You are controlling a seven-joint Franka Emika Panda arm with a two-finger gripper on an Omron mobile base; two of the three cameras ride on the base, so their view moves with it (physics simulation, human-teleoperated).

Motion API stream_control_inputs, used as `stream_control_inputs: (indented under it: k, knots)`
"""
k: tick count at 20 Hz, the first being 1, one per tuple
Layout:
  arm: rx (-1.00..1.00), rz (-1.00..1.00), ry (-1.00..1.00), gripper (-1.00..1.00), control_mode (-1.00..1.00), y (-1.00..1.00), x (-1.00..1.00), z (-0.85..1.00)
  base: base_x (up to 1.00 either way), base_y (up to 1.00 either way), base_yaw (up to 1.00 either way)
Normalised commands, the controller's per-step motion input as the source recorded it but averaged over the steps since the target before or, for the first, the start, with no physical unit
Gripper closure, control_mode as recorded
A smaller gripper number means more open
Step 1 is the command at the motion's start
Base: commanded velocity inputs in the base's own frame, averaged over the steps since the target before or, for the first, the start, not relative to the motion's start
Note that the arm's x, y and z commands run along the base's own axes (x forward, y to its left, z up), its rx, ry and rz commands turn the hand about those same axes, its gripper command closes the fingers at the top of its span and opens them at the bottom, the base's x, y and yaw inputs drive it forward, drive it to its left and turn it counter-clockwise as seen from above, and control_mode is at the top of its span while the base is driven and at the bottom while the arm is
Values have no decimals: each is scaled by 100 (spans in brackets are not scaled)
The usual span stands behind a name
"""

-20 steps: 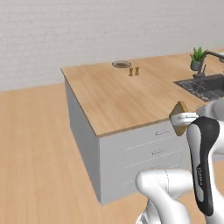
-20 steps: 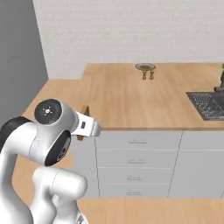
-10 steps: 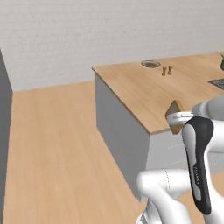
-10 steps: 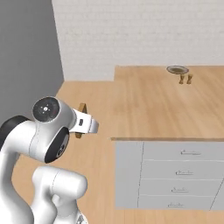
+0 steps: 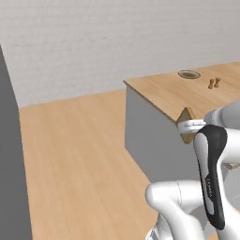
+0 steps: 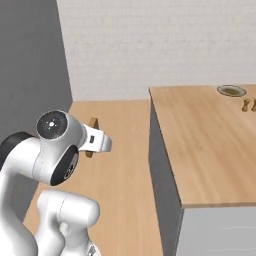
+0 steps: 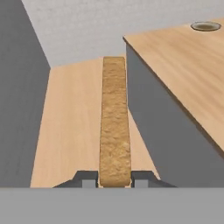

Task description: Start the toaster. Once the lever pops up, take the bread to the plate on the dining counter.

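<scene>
I see the end effector (image 7: 114, 179) closed on the bread (image 7: 114, 127), one finger on each face of the slice, which is seen edge-on in the hand view. The bread is held in the air over the wood floor (image 5: 79, 150), left of the dining bench (image 6: 210, 140) and apart from it. The plate (image 6: 231, 90) sits at the far side of the bench top, with two small brown items (image 6: 248, 105) just near of it. No brand, label or writing is legible on the bench.

gripper (image 7: 114, 178) clamped, arm folded
</scene>
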Motion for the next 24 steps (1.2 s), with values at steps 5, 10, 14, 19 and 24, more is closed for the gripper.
stream_control_inputs:
  k: [5,10,14,19,24]
  knots:
    - [0,0,0,100,100,0,0,0,100,100,-36]
    - [0,0,0,100,100,0,0,0,100,100,-38]
    - [0,0,0,100,100,0,0,0,100,100,-39]
    - [0,0,0,100,100,0,0,0,100,100,-38]
    - [0,0,0,100,100,0,0,0,100,100,-36]
